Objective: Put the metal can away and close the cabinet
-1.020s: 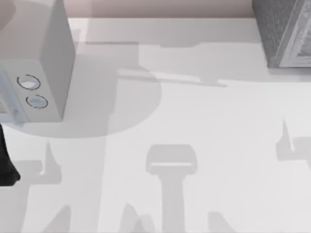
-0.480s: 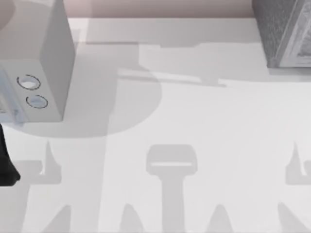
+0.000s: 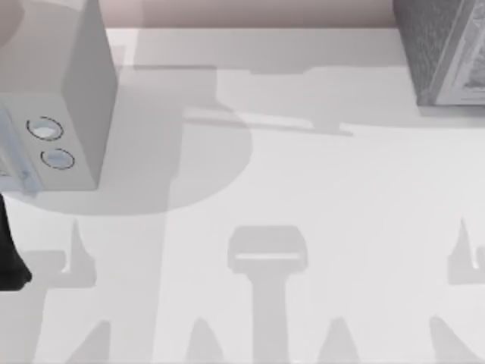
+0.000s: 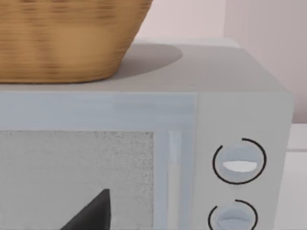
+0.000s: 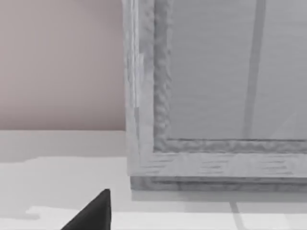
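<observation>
Two boxes sit at the far corners of the table point(image 3: 303, 182) in the top view, the cabinet point(image 3: 436, 53) at the right and a pale microwave point(image 3: 76, 91) with two dials at the left, with a dark piece of the left arm point(image 3: 9, 258) at the left edge. From the left wrist, the microwave's front point(image 4: 144, 158) is close, a wicker basket point(image 4: 67, 38) rests on its top, and one dark fingertip point(image 4: 93, 215) of the left gripper shows, so I cannot tell how its jaws stand. From the right wrist, the cabinet's paler framed front point(image 5: 158, 96) is near, again with one fingertip point(image 5: 93, 215) of the right gripper and jaws I cannot judge; I see no metal can, so by my reckoning the putting away and closing are both left.
</observation>
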Action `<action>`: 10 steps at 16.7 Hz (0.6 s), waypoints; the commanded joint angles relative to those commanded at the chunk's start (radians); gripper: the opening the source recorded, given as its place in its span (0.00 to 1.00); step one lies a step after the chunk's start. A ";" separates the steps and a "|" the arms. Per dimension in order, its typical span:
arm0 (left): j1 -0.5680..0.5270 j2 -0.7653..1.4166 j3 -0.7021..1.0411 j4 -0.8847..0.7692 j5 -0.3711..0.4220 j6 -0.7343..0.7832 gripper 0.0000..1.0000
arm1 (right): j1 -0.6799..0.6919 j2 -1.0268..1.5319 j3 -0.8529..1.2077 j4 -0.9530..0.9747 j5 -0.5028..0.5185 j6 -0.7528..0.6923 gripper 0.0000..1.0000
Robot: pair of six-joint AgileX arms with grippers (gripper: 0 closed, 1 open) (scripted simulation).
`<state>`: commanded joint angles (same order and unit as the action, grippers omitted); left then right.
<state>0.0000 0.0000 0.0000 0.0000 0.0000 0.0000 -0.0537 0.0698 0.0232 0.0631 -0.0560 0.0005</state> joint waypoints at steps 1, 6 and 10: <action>0.000 0.000 0.000 0.000 0.000 0.000 1.00 | -0.034 0.043 0.013 0.041 -0.034 0.001 1.00; 0.000 0.000 0.000 0.000 0.000 0.000 1.00 | -0.279 0.403 0.102 0.333 -0.279 0.007 1.00; 0.000 0.000 0.000 0.000 0.000 0.000 1.00 | -0.515 0.793 0.178 0.602 -0.511 0.015 1.00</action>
<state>0.0000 0.0000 0.0000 0.0000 0.0000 0.0000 -0.5683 0.8633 0.2009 0.6648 -0.5667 0.0152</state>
